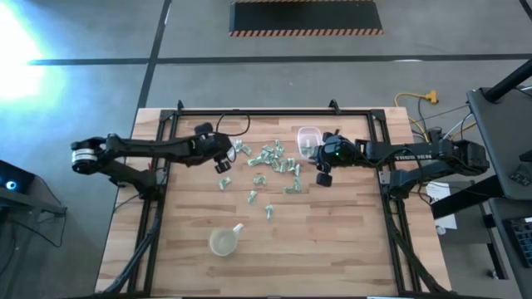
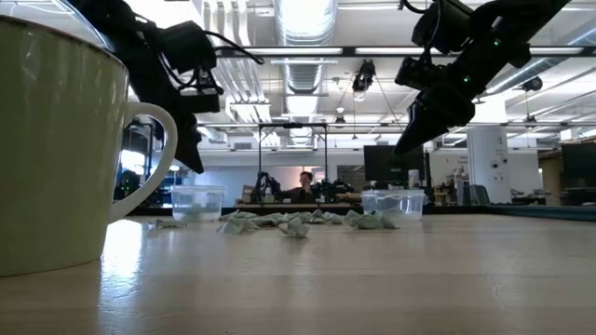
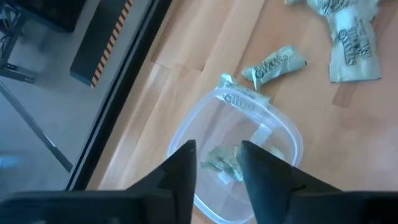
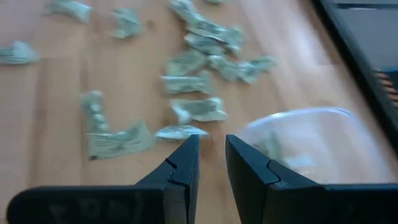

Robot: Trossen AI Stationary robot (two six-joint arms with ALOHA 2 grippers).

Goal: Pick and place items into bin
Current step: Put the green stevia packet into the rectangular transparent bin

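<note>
Small pale green and silvery wrapped packets (image 1: pixel 273 162) lie scattered mid-table on the wooden table (image 1: pixel 332 241), between two clear plastic tubs. They look light, soft and crinkly; pinching one across its flat middle seems best. The left tub (image 3: pixel 249 155) holds a few packets, as does the right tub (image 4: pixel 311 140). Left gripper (image 3: pixel 217 168) hovers over the left tub, jaws slightly spread, empty. Right gripper (image 4: pixel 212 155) hangs beside the right tub, jaws narrowly parted, empty.

Pale green and silvery items (image 1: pixel 274 159), clear bin (image 1: pixel 308 136), yellowish cup (image 1: pixel 223 242), light wooden table (image 1: pixel 332 241).
</note>
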